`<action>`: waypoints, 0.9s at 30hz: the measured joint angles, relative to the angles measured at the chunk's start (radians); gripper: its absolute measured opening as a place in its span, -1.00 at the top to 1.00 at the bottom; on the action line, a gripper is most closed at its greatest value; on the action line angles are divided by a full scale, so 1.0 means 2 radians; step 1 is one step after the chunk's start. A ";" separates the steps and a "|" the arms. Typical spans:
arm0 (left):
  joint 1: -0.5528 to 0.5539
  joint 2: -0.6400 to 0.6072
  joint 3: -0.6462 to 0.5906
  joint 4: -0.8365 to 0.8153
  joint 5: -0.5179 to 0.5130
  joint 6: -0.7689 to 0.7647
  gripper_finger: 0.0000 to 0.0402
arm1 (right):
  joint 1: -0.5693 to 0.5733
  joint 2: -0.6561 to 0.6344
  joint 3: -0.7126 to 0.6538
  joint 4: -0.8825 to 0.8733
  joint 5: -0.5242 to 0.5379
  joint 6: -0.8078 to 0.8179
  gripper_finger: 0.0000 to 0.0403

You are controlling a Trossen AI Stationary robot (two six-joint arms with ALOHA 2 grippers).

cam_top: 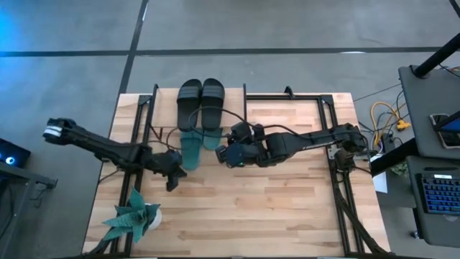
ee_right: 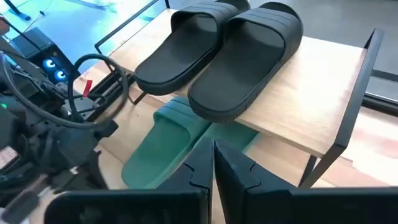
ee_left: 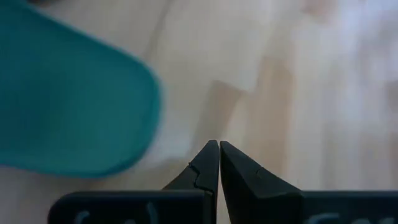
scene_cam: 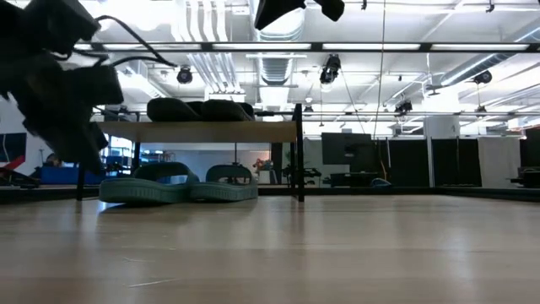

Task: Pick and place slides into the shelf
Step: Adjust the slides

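The shelf stands at the table's far middle. The black slides lie side by side, soles down, on its top board. The teal slides lie under that board, their heels sticking out toward the near edge; the low view shows them flat beneath the board. My left gripper is shut and hovers over bare wood just near-left of the left teal slide's heel. My right gripper is shut, hovering near-right of the shelf and looking at the slides.
A green plant stands at the table's near left corner. Black frame rails run along the table's left and right sides. Bare wood stretches across the near half. A desk with a keyboard stands beyond the right edge.
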 joint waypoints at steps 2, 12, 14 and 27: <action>-0.002 0.023 0.001 0.002 -0.027 0.001 1.00 | 0.000 0.001 0.000 0.000 0.000 0.000 0.96; 0.011 0.099 0.002 0.036 -0.131 -0.004 1.00 | 0.000 0.001 0.000 0.000 0.000 0.000 0.96; 0.020 0.107 0.002 0.036 -0.164 -0.009 1.00 | 0.000 0.001 0.000 0.000 0.000 0.000 0.96; 0.098 0.153 0.000 0.091 -0.211 0.032 1.00 | 0.000 0.002 0.000 0.001 0.000 0.013 0.96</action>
